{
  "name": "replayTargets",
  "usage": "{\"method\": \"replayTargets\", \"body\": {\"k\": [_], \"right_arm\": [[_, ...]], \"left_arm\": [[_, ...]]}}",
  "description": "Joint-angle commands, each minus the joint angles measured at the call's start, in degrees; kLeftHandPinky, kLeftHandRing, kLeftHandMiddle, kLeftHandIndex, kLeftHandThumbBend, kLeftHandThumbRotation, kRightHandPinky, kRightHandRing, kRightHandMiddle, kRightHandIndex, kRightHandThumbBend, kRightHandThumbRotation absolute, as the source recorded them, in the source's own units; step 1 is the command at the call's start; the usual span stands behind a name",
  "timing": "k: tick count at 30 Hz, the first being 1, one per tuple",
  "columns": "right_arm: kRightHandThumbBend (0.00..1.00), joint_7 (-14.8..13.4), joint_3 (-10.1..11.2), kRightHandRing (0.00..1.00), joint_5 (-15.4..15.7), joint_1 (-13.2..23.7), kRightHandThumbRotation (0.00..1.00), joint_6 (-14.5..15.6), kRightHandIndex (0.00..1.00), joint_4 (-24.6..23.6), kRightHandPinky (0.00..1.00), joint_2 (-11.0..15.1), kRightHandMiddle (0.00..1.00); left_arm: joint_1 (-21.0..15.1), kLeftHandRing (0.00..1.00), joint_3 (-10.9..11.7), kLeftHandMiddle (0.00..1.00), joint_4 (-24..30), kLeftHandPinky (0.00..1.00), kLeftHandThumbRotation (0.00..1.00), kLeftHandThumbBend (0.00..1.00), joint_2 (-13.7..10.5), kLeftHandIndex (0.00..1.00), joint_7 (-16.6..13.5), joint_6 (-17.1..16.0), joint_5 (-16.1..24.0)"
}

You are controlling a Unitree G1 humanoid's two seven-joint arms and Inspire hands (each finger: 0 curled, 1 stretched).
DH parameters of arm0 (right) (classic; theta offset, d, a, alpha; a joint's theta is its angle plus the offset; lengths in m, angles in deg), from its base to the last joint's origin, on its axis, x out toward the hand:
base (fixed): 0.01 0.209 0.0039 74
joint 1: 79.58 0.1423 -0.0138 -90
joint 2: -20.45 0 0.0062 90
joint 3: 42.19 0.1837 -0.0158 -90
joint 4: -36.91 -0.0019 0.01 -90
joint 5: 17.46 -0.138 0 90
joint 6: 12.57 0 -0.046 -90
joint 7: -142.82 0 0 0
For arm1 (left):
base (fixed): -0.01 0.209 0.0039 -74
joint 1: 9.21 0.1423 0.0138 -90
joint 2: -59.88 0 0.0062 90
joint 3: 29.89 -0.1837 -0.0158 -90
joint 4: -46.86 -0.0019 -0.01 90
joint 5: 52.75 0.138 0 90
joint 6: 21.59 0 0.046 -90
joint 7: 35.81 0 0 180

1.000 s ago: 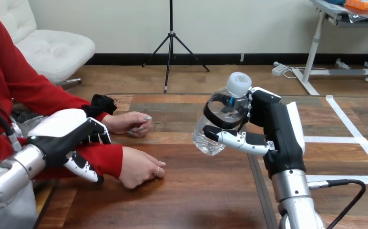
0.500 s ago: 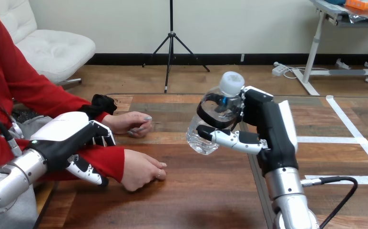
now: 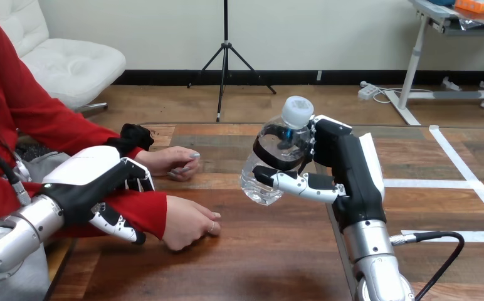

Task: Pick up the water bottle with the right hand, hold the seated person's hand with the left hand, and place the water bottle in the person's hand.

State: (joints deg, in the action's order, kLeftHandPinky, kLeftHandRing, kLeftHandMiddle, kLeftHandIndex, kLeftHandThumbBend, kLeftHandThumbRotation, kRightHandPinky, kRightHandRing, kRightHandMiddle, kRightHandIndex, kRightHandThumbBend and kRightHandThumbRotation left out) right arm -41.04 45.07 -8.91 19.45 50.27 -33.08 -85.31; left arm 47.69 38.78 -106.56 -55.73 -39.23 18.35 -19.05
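Table: dark wooden top (image 3: 264,263) running from the near edge away; a seam splits off its right part.
Left arm: the silver forearm comes in at the lower left and ends over the person's nearer arm.
Left hand (image 3: 92,185): lies across the red sleeve (image 3: 148,210) of that arm, just behind the wrist. The fingers (image 3: 138,179) bend over the sleeve's far side and the thumb runs along its near side, so the forearm sits clasped between them.
Person's near hand (image 3: 186,222): rests on the wood just right of the left hand, back up, its own fingers curled in loosely.
Gap: bare wood lies between the person's near hand and the bottle, the bottle being higher and to the right, well apart from it.
Right hand (image 3: 352,169): raised over the table's middle on an upright forearm, palm facing left.
Water bottle (image 3: 274,166): clear, held off the table in the right hand, fingers wrapped round its upper body and thumb across its lower body. It tilts, base toward the person, white cap (image 3: 297,108) up and to the right.
Person's far hand (image 3: 175,162): rests on the table behind the near one, left of the bottle.
Tape lines (image 3: 443,183): white strips on the table's right part, beyond the right hand.
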Motion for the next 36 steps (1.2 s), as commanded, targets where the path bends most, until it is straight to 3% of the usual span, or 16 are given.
{"method": "replayTargets", "body": {"k": [1, 17, 28, 36], "right_arm": [[0.89, -0.43, 0.09, 0.33, -0.59, 4.77, 0.0, -2.5, 0.47, -1.31, 0.27, -0.48, 0.46], [0.89, -0.65, 0.35, 0.33, -1.06, 3.8, 0.0, -1.96, 0.47, -2.95, 0.27, -0.69, 0.46], [0.89, -0.34, 0.84, 0.33, -2.03, 2.6, 0.0, -2.21, 0.47, -4.23, 0.26, -0.49, 0.45], [0.89, 0.41, 1.02, 0.33, -3.11, 1.63, 0.0, -2.76, 0.47, -5.29, 0.26, 0.31, 0.46]], "left_arm": [[-3.33, 0.37, 2.13, 0.45, 2.29, 0.3, 0.0, 0.72, 1.29, 0.48, -3.04, -1.98, -1.43], [-3.45, 0.4, 1.5, 0.48, 0.5, 0.34, 0.02, 0.78, 0.35, 0.49, -1.88, 0.94, -0.34], [-4.0, 0.52, -0.78, 0.56, -2.05, 0.48, 0.16, 0.86, -0.13, 0.57, -3.69, 4.76, 3.64], [-4.4, 0.58, -1.96, 0.61, -3.82, 0.55, 0.24, 0.93, 0.14, 0.63, -2.77, 8.28, 5.93]]}}
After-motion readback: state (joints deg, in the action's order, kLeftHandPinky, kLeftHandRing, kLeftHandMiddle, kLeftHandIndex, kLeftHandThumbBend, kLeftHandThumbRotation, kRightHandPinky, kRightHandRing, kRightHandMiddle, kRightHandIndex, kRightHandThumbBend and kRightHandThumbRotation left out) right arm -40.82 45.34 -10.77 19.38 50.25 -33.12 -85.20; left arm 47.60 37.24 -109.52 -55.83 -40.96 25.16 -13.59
